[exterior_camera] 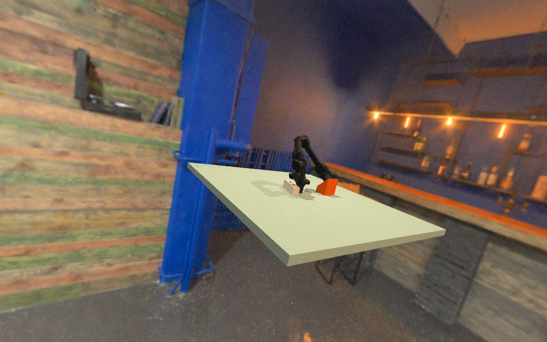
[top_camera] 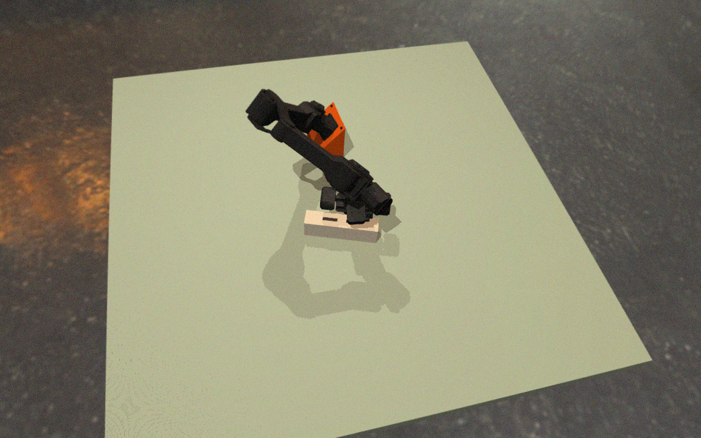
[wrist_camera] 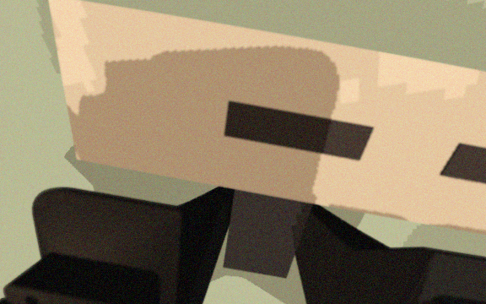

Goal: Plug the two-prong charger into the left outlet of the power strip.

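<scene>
The pale peach power strip (top_camera: 314, 229) (exterior_camera: 288, 187) (wrist_camera: 416, 89) lies on the table. Its top shows two dark outlet slots in the wrist view: the left one (wrist_camera: 277, 127) partly in shadow, and the right one (wrist_camera: 479, 165) cut by the frame edge. My gripper (top_camera: 341, 204) (exterior_camera: 301, 191) (wrist_camera: 261, 192) points down beside the strip's long side facing the robot base. It is shut on the dark charger (wrist_camera: 261, 245), a narrow block between the fingertips. The charger and fingertips meet the strip's edge in the wrist view, off the slots. The prongs are hidden.
The orange base mount (top_camera: 334, 142) (exterior_camera: 327, 187) stands on the pale green table (top_camera: 205, 326) (exterior_camera: 309, 225) behind the gripper. The dark arm (top_camera: 303, 149) (exterior_camera: 298, 153) arches from it, and its shadows fall across the strip and table.
</scene>
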